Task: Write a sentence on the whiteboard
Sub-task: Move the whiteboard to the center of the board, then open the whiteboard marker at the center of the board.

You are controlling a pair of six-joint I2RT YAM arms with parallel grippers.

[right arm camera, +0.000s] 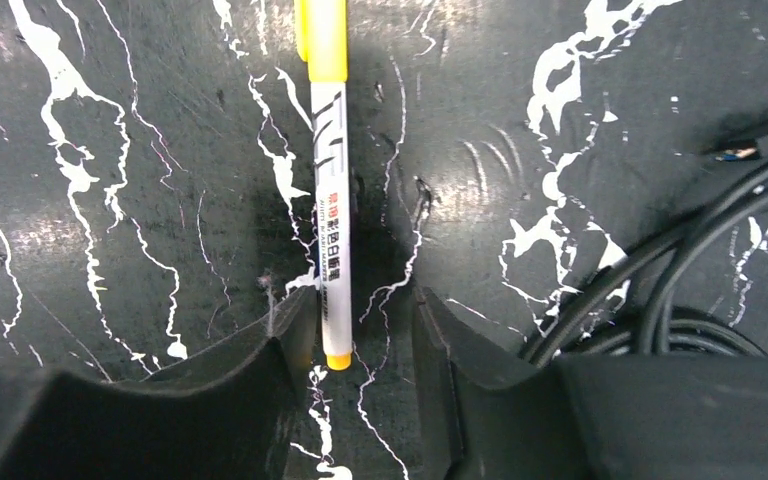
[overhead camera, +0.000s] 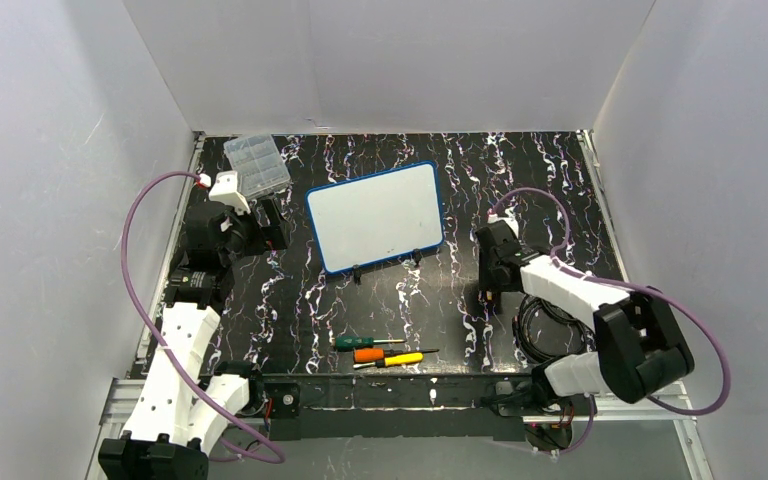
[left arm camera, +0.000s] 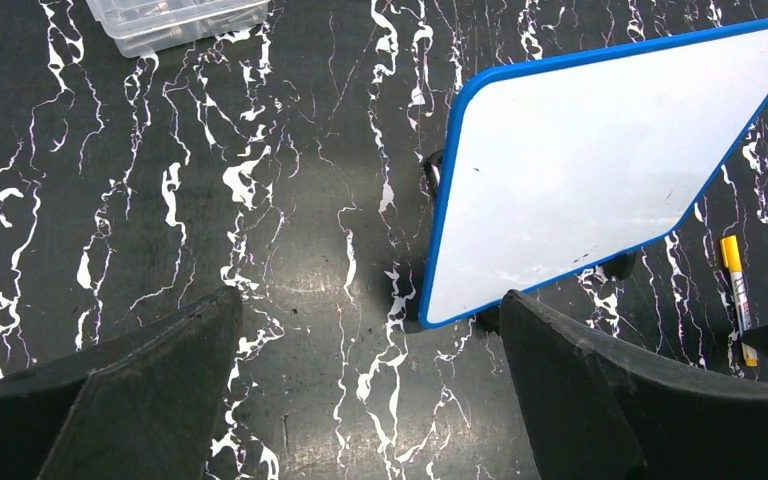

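The whiteboard (overhead camera: 375, 215) sits at the rear centre of the table (overhead camera: 460, 170), with bare surface along its front edge. The left hand (left arm camera: 368, 320), near the left edge, is fully released. The right hand (right arm camera: 360, 310), near the right edge, is part open and straddles a yellow marker (right arm camera: 328, 200) without clenching it.

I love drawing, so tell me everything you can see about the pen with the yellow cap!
The pen is a slim marker with a white barrel, a yellow cap, a yellow tail end and black and red printing. It looks like plastic. It lies flat on the black marbled table, capped, its tail between the right gripper's open fingers, close against one; touching is unclear.
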